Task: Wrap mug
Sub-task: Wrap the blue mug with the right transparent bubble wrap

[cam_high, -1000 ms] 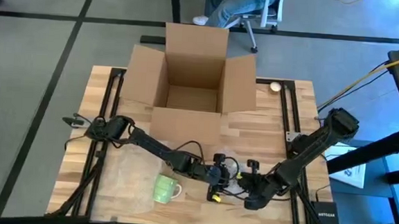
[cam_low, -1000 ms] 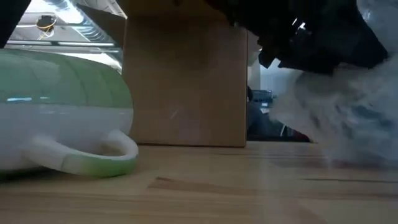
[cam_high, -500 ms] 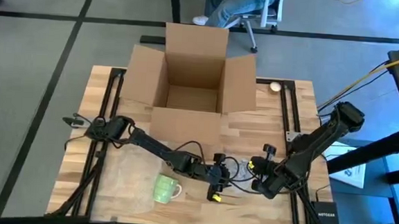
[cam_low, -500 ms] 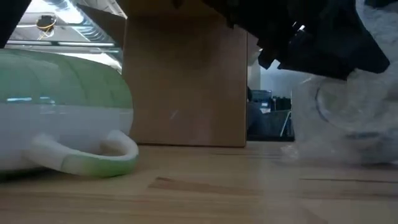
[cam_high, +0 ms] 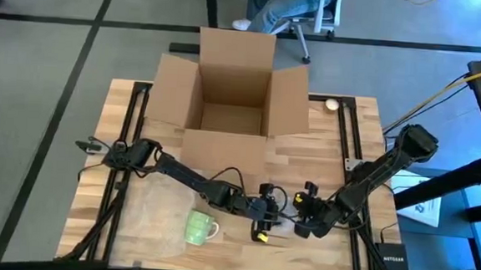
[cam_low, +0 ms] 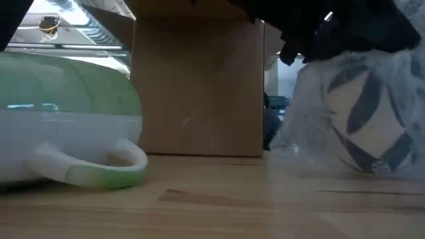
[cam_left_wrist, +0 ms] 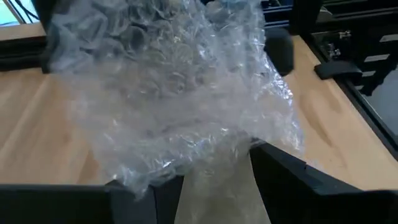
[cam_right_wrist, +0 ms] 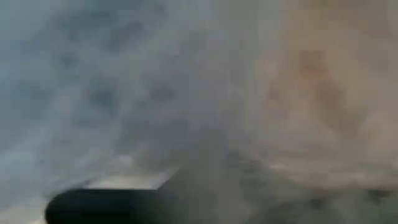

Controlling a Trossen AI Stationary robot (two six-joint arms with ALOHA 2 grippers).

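On the table's near left part, the mug (cam_high: pixel 201 226) lies on its side on a flat bubble-wrap sheet (cam_high: pixel 148 213), with more of the sheet at its nine o'clock toward the table (cam_high: pixel 332 149) edge. At the mug's three o'clock, the left gripper (cam_high: pixel 267 218) pinches a crumpled bubble wrap bundle (cam_left_wrist: pixel 180 93); the left wrist view shows its fingers (cam_left_wrist: pixel 292 171) squeezing the plastic. Just past it, the right gripper (cam_high: pixel 304 216) meets the same bundle, and I cannot tell if it is open. At twelve o'clock stands the open box (cam_high: pixel 233 97). Only the low view shows a round thing with dark stripes (cam_low: pixel 365 129) inside the wrap.
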